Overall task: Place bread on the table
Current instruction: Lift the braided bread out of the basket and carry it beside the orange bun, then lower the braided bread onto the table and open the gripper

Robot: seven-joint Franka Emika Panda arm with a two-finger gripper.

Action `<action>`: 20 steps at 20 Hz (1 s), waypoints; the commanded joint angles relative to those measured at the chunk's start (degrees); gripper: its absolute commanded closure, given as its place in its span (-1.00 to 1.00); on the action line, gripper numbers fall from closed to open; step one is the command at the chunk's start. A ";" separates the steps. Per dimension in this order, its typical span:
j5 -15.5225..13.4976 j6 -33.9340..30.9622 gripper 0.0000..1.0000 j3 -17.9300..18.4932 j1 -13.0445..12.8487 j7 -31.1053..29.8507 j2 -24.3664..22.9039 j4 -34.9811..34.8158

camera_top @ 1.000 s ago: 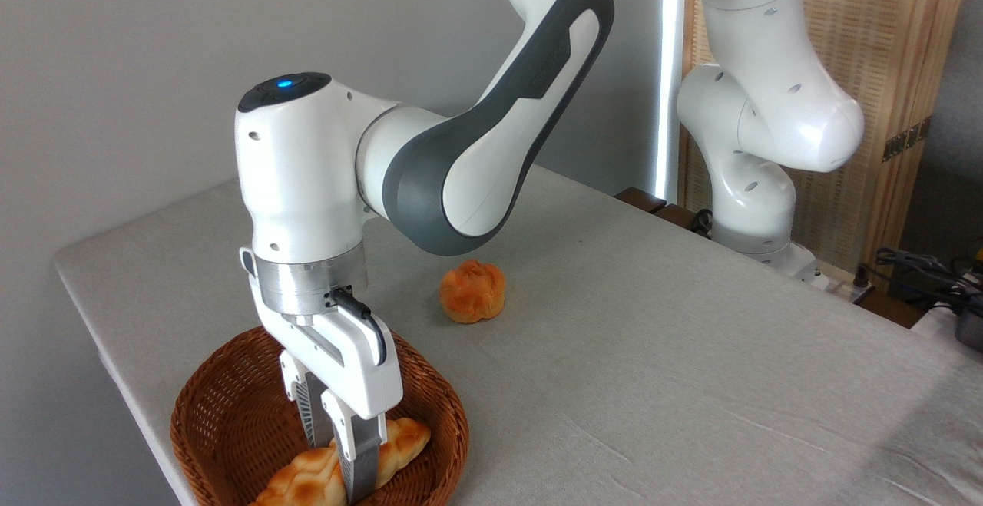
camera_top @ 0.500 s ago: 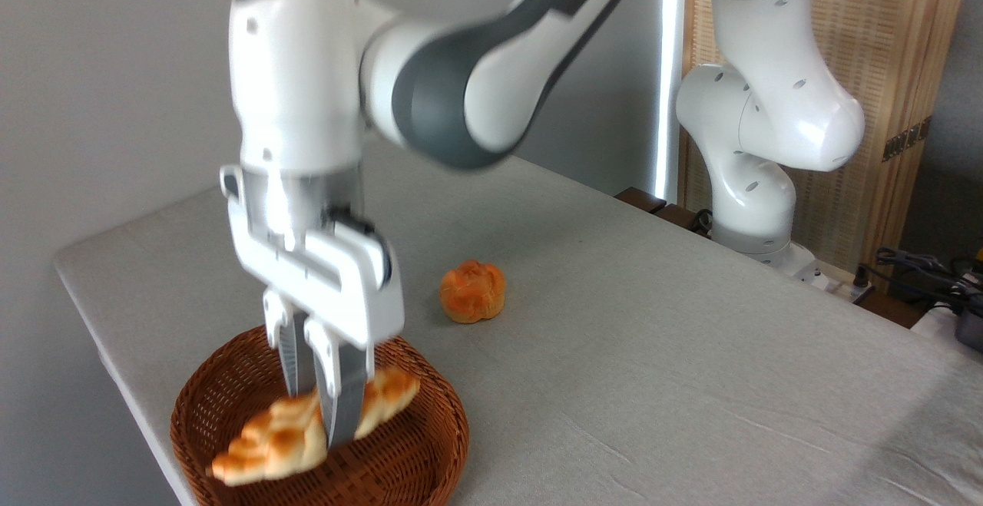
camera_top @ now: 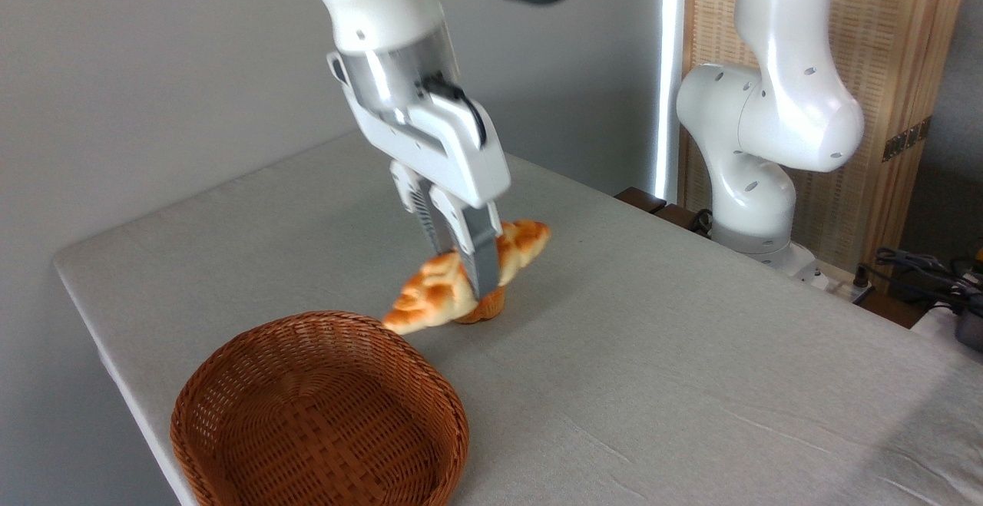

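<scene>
The pincer (camera_top: 467, 276) grips the bread (camera_top: 461, 279) crosswise at its middle, above the table (camera_top: 653, 352).

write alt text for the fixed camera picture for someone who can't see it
A white robot arm's tool is shut on a long braided golden loaf of bread, held tilted in the air above a grey cloth-covered table. A small round orange bun is mostly hidden behind the loaf, and a brown woven wicker basket sits empty at the table's near left edge.
</scene>
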 commanded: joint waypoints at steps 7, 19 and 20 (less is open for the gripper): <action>1.00 5.50 -0.99 0.35 -3.16 2.03 -5.43 -14.06; 3.73 6.91 -1.00 0.35 -3.16 0.89 -4.90 -15.20; 3.73 6.91 -1.00 0.35 -3.16 0.89 -4.90 -15.11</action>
